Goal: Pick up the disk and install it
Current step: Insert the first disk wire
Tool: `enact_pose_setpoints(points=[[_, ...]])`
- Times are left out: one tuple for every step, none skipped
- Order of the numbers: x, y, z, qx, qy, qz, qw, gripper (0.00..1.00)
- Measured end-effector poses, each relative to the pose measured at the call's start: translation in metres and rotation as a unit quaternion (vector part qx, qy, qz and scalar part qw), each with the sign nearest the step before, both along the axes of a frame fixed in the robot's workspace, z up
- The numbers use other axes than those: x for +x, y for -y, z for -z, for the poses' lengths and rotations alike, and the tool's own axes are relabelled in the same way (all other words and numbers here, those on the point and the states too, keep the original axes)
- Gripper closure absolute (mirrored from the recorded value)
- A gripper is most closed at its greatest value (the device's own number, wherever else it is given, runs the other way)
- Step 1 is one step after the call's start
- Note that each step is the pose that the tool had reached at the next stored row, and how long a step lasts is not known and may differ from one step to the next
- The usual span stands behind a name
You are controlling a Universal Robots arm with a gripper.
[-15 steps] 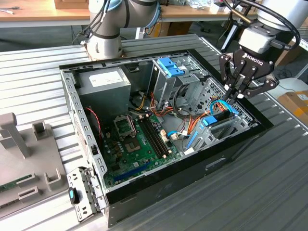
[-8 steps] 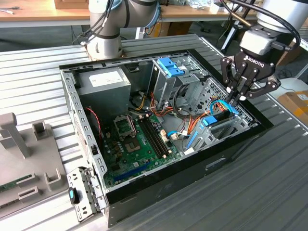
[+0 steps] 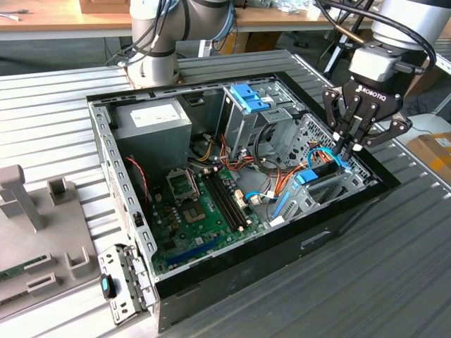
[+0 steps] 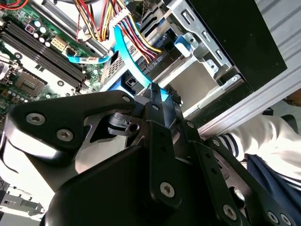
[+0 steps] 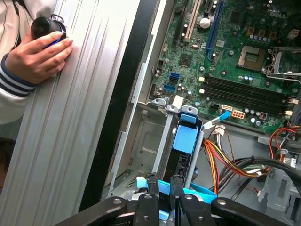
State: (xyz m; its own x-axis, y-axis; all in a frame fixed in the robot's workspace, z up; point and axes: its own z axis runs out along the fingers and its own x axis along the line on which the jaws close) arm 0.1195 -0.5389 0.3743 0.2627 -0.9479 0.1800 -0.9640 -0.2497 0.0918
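The disk (image 3: 318, 174) stands on edge in the drive bay at the exterior view's right end of the open computer case (image 3: 338, 218). Its bright blue frame (image 5: 186, 139) runs along the edge that faces up between the bay's metal rails. My gripper (image 3: 349, 148) hangs straight above the disk's far end. In the first wrist view the gripper (image 5: 164, 183) is part open, with the blue frame between its black fingertips. The second wrist view shows the gripper (image 4: 155, 94) part open at the same blue edge.
A grey power supply box (image 3: 151, 120) and a metal cage with a blue latch (image 3: 248, 98) fill the case's far side. Motherboard (image 3: 204, 204) and loose cables (image 5: 225, 160) lie beside the bay. A person's hand (image 5: 40, 56) rests on the ribbed table (image 3: 394, 274). A grey fixture (image 3: 42, 232) stands at the left.
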Motion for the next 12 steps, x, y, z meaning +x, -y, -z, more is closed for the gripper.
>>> enact_pose_setpoints(points=[[-0.0002, -0.0059, -0.0002, 0.0001, 0.0, -0.001, 1.0, 0.76], [-0.0003, -0.0075, -0.0002, 0.0002, 0.0, -0.002, 1.0, 0.76], [-0.0004, -0.0085, -0.0002, 0.0002, 0.0, -0.002, 1.0, 0.76], [-0.0004, -0.0106, -0.0002, -0.0009, 0.0, -0.006, 1.0, 0.76], [-0.0004, -0.0112, -0.0002, -0.006, -0.0001, -0.009, 0.9999, 0.76], [-0.0004, -0.0115, -0.0001, -0.0172, -0.0001, -0.012, 0.9998, 0.76], [-0.0004, -0.0115, 0.0, -0.0304, -0.0002, -0.017, 0.9994, 0.76], [-0.0004, -0.0116, 0.0009, -0.0352, -0.0001, -0.024, 0.9991, 0.76], [-0.0004, -0.0117, 0.0009, -0.0309, 0.0, -0.025, 0.9992, 0.76], [-0.0004, -0.0118, 0.001, -0.0247, 0.0002, -0.026, 0.9994, 0.76], [-0.0004, -0.0119, 0.001, -0.0149, 0.0005, -0.026, 0.9996, 0.76], [-0.0004, -0.0119, 0.001, -0.0092, 0.0006, -0.026, 0.9996, 0.76]])
